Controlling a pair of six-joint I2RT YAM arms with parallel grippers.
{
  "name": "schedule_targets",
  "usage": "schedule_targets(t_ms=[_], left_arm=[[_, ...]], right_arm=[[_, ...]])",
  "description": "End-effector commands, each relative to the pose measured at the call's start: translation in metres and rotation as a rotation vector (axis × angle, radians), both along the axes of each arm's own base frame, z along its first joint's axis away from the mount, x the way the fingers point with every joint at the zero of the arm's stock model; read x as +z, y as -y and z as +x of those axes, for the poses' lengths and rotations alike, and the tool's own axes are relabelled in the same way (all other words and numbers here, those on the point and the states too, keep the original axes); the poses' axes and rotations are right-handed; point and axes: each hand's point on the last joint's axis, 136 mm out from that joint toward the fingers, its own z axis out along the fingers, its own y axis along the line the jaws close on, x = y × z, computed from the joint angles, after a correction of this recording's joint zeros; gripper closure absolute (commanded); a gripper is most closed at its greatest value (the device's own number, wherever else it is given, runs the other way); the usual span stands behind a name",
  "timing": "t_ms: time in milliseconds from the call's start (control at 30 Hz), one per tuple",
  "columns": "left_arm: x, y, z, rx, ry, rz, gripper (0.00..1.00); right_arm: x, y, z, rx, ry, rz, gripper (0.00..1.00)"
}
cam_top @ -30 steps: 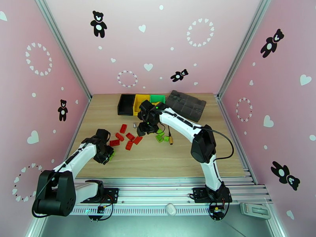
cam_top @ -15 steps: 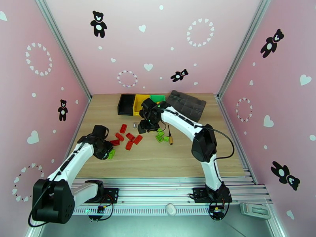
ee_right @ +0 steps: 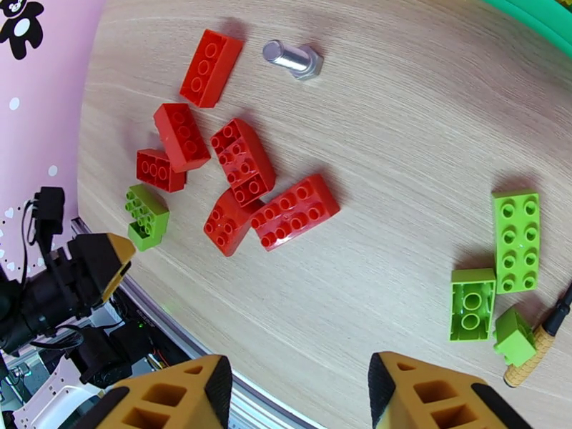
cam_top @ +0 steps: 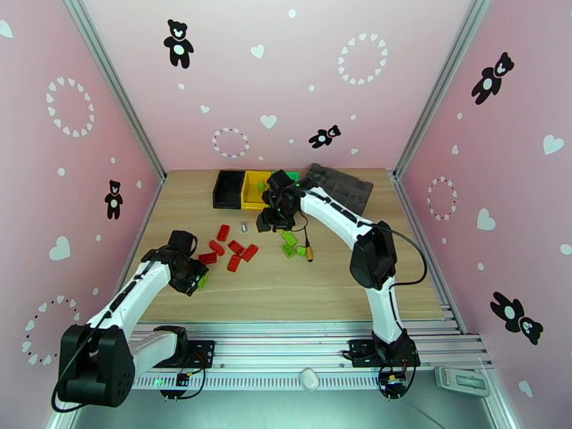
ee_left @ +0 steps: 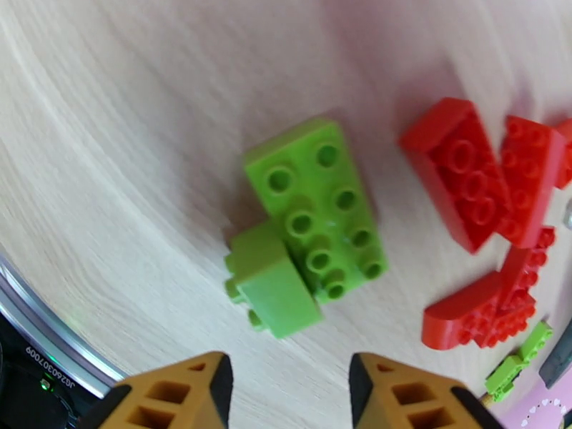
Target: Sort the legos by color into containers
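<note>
The table (cam_top: 322, 287) has the green bin (cam_top: 292, 176) at its far edge, next to the yellow bin (cam_top: 252, 189). My left gripper (ee_left: 289, 366) hovers near the green legos (ee_left: 314, 209), fingers apart and empty. I'd centre across the narrow sides first. The right gripper (ee_right: 297, 370) is likewise spread and empty. It's a lime eight-stud brick with a smaller one askew against it.

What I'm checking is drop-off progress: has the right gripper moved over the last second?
Yes. In the top view the right gripper has shifted away from the arm bases and slightly right, toward the near edge of the yellow bin.
</note>
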Motion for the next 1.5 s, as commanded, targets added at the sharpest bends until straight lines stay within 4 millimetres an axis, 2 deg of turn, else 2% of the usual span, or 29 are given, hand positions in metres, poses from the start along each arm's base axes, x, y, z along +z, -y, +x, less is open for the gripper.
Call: schedule_targets(t_ms=[0, 233, 667, 967, 1267, 1367, 1467], left_arm=[[-0.005, -0.002, 0.01, 0.03, 0.01, -0.001, 0.49], [-0.012, -0.006, 0.019, 0.041, -0.003, 0.025, 0.5], [-0.013, -0.01, 0.002, 0.055, -0.011, 0.038, 0.67], [-0.008, -0.003, -0.005, 0.038, 0.0, -0.002, 0.72], [0.017, 0.021, 0.012, -0.111, 0.03, -0.113, 0.74], [0.032, 0.031, 0.022, -0.171, 0.065, -0.156, 0.74], [0.048, 0.033, 0.03, -0.216, 0.08, -0.15, 0.74]], right_arm=[[-0.006, -0.005, -0.007, 0.013, -0.028, 0.004, 0.44], [-0.008, -0.008, -0.013, 0.028, -0.036, -0.006, 0.43], [-0.009, -0.007, -0.014, 0.039, -0.034, -0.013, 0.43], [-0.01, -0.006, -0.013, 0.041, -0.035, -0.008, 0.43], [-0.009, -0.004, -0.01, 0.04, -0.035, -0.001, 0.43], [-0.008, -0.002, -0.007, 0.032, -0.033, 0.002, 0.43], [-0.008, -0.001, -0.005, 0.026, -0.035, 0.005, 0.43]])
